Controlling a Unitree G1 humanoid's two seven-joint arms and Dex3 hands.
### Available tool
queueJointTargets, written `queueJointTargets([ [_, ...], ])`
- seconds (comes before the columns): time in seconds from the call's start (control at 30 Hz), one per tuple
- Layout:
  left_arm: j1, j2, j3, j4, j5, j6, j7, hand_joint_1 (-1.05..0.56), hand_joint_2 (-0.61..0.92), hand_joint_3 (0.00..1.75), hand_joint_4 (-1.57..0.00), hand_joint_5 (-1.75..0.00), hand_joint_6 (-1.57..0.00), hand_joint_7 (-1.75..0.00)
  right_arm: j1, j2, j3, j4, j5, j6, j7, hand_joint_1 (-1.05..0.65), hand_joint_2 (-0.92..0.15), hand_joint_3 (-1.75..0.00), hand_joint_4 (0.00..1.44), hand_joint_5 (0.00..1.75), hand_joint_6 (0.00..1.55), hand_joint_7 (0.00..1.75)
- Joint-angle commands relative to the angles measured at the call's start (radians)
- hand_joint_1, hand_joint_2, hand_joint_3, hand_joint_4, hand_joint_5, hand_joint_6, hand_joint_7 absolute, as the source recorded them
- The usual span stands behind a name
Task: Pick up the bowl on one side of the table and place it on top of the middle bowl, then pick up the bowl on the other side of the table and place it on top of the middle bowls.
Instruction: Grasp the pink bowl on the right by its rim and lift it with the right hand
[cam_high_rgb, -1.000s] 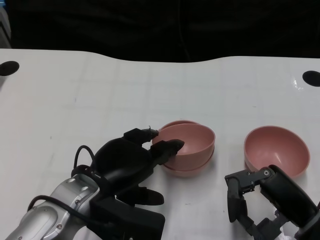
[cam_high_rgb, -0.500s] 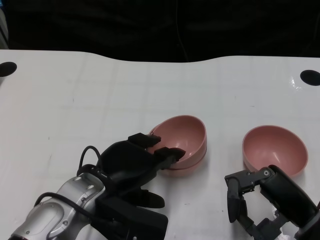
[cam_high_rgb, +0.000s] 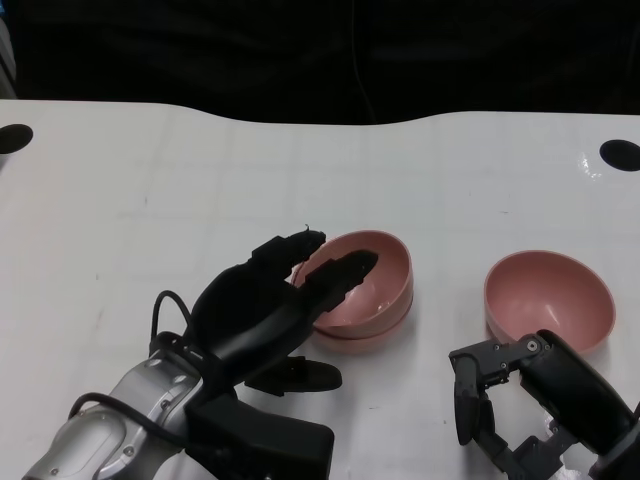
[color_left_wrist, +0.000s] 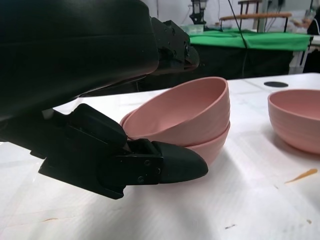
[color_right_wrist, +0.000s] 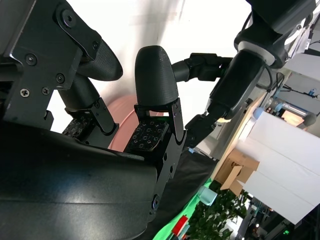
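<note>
Left robot hand (cam_high_rgb: 265, 305) still at nested top bowl (cam_high_rgb: 365, 275), fingers over its rim, right robot hand (cam_high_rgb: 500, 395) unchanged, fingers apart.

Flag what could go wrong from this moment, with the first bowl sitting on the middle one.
The top bowl sits tilted in the middle bowl, and the left hand has fingers over its rim; pulling away could drag or tip it. The right hand hangs open near the right bowl and might nudge it when reaching.

Head view looks down on the table (cam_high_rgb: 120, 180); both wrist views sit low, close behind their hands.
</note>
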Motion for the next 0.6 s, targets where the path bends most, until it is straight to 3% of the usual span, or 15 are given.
queueJointTargets([
  [0.03,0.017,0.020,0.020,-0.028,0.011,0.001,0.028,-0.77,0.92,0.52,0.00,-0.05,-0.05,-0.01,0.002,-0.017,-0.006,-0.009,-0.002,0.003,-0.007,0.04,0.02,-1.75,1.06,1.65,1.01,1.37],
  [0.23,0.069,0.044,0.067,-0.087,-0.023,-0.017,0.034,-0.77,0.92,0.46,-0.04,-0.09,-0.11,-0.04,0.003,-0.016,-0.007,-0.012,-0.012,-0.002,-0.018,0.05,0.03,-1.75,1.07,1.64,1.02,1.36],
  [0.4,0.161,0.073,0.152,-0.107,-0.123,-0.148,0.115,-0.68,0.92,0.39,-0.15,-0.18,-0.23,-0.09,0.001,-0.017,-0.014,-0.019,-0.023,-0.004,-0.036,0.06,0.03,-1.75,1.07,1.64,1.02,1.35],
  [0.5,0.218,0.073,0.203,-0.102,-0.174,-0.256,0.203,-0.56,0.92,0.32,-0.16,-0.62,-0.40,-0.10,-0.001,-0.023,-0.021,-0.025,-0.043,-0.003,-0.055,0.06,0.02,-1.75,1.08,1.64,1.02,1.34],
  [0.6,0.269,0.061,0.246,-0.109,-0.235,-0.338,0.239,-0.44,0.92,0.26,-0.24,-0.90,-0.54,-0.18,-0.003,-0.025,-0.027,-0.029,-0.047,0.003,-0.064,0.06,0.00,-1.73,1.07,1.63,1.01,1.29],
])
